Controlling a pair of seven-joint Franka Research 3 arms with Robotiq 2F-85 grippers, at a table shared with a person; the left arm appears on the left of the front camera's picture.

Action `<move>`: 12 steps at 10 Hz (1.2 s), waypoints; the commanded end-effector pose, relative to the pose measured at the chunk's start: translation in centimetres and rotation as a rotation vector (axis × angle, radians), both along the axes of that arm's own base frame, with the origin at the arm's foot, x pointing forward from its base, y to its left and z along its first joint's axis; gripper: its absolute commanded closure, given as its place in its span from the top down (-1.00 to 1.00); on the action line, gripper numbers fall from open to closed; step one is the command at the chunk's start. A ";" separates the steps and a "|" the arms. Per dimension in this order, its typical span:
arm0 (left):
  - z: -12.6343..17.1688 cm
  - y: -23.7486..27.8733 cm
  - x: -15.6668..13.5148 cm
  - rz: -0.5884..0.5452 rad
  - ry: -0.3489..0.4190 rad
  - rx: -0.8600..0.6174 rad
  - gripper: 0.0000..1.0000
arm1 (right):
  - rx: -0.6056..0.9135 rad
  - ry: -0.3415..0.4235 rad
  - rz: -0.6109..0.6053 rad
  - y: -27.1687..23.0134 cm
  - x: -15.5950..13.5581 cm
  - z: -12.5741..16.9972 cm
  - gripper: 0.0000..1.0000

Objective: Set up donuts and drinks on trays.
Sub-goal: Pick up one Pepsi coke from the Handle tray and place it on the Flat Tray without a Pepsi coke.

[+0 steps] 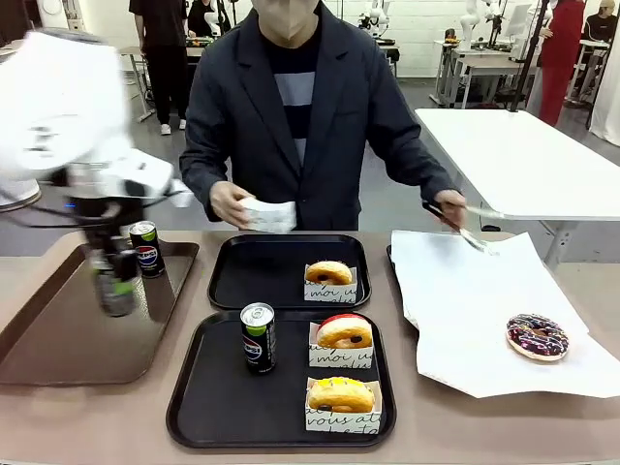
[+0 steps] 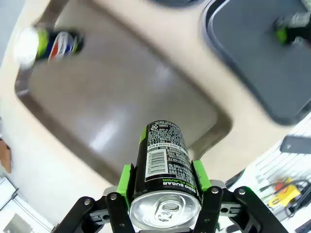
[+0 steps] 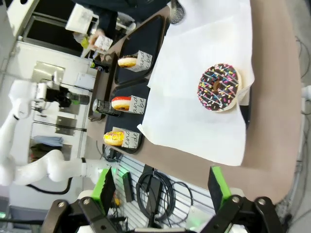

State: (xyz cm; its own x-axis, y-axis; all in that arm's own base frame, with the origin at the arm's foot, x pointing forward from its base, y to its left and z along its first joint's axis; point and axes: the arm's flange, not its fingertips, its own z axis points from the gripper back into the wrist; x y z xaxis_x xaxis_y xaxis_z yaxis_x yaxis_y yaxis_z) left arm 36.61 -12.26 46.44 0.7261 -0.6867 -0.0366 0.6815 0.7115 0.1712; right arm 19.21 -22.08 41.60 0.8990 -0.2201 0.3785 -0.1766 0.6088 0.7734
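We see a tan table [image 1: 436, 431] carrying a large white paper sheet [image 1: 455, 291], a glossy brown tray [image 1: 48, 339] and two matte, rounded trays: the near black tray [image 1: 199, 397] and the far black tray [image 1: 252, 281]. Over the brown tray our left gripper [image 2: 164, 175] clamps a slim Pepsi can [image 2: 165, 155]. It is blurred from the front, but its silver lid is sharp in the wrist view. A second can [image 1: 146, 248] stands at that tray's far edge. A third can [image 1: 258, 337] shares the near black tray with the red donut [image 1: 344, 331] and the yellow donut [image 1: 340, 393], each on printed paper. A golden donut [image 1: 328, 272] sits on the far black tray. The sprinkled chocolate donut [image 3: 218, 87] lies on the sheet, ahead of our right gripper [image 3: 162, 189], whose jaws are wide and hold nothing.
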 end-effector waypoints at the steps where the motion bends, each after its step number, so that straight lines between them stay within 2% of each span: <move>1: -0.2 3.1 -1.3 0.009 -0.043 -0.010 0.16 | 0.020 -0.031 -0.001 0.0 0.2 0.0 1.00; 3: 0.1 3.1 -1.1 0.012 -0.010 -0.008 0.16 | 0.020 -0.031 -0.001 0.0 0.2 0.0 1.00; 12: -0.5 3.3 -1.5 0.004 0.002 -0.015 0.16 | 0.020 -0.031 -0.001 0.0 0.2 0.0 1.00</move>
